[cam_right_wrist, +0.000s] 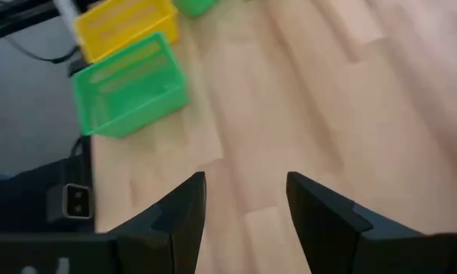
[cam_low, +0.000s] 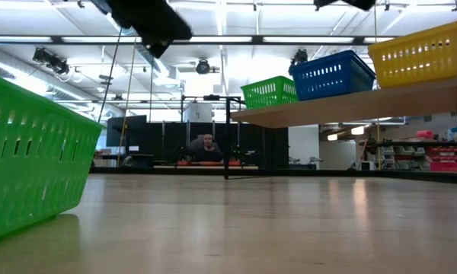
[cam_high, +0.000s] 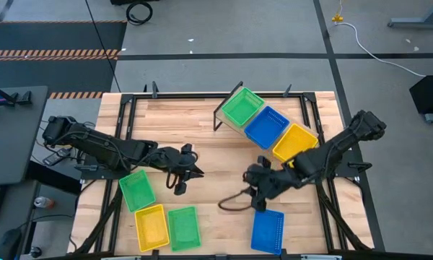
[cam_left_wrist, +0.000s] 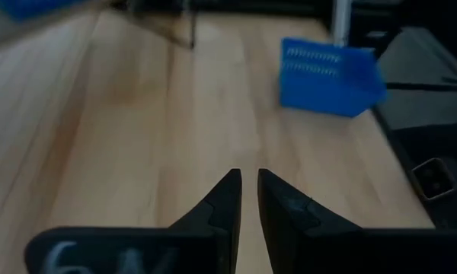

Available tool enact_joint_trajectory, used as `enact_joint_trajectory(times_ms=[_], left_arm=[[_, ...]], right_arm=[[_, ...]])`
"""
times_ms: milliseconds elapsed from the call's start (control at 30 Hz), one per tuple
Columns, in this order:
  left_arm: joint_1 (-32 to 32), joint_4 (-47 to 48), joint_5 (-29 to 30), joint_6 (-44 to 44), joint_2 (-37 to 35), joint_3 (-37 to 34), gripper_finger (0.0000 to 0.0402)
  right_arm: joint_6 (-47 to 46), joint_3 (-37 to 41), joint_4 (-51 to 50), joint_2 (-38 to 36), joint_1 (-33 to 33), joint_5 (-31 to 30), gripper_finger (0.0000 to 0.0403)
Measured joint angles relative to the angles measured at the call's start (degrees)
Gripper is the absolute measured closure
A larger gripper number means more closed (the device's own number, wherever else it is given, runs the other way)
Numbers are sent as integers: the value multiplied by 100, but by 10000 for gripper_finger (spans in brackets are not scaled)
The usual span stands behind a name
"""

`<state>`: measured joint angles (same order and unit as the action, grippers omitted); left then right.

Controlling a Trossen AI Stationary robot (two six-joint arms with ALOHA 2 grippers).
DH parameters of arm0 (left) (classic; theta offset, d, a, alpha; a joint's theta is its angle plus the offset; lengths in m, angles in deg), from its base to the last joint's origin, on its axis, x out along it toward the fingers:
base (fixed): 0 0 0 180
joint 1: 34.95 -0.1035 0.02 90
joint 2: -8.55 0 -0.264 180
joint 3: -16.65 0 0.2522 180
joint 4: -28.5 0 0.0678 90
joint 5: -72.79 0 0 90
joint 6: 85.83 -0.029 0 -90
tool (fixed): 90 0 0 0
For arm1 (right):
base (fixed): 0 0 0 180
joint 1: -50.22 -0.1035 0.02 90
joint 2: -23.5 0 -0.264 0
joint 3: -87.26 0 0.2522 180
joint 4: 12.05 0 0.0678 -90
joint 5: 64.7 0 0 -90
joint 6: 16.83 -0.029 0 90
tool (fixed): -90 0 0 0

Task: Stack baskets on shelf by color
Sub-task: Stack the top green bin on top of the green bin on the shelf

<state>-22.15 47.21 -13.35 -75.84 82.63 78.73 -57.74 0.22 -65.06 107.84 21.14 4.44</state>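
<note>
A: How does the shelf (cam_high: 268, 124) lie?
B: Its long side runs aslant across the far right part of the bench (cam_high: 216, 155). It carries a green basket (cam_high: 243, 107), a blue basket (cam_high: 267, 126) and a yellow basket (cam_high: 294, 141) in a row.

A: What does the low view add?
B: The board sits raised on thin legs, with open air beneath it.

A: And the loose ones?
B: By the near left edge lie a green tray (cam_high: 137, 190), a yellow tray (cam_high: 151, 227) and a second green tray (cam_high: 183, 227). A blue tray (cam_high: 268, 230) lies near right, close to the edge.

A: The arms?
B: The left pincer (cam_high: 189, 172) is nearly closed and holds nothing. The right pincer (cam_high: 254, 179) is parted and empty. Bare boards lie between them
</note>
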Motion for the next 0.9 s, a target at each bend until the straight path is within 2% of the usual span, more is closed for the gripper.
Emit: enact_joint_trajectory(times_ms=[167,400,567,767,900], left_arm=[[121,1002,600,884,0,1,349],[498,3523,597,2605,4,403,349],[871,4903,459,3793,7,764,349],[1334,5172,15,4183,7,852,346],[1526,5162,-372,4222,7,852,316]], right_arm=[[381,871,1650,0,-138,106,213],[1681,1793,3529,0,-156,105,213],[2259,2382,4119,0,-112,106,213],[2578,2869,4568,0,20,101,213],[2944,3123,5069,0,136,101,213]])
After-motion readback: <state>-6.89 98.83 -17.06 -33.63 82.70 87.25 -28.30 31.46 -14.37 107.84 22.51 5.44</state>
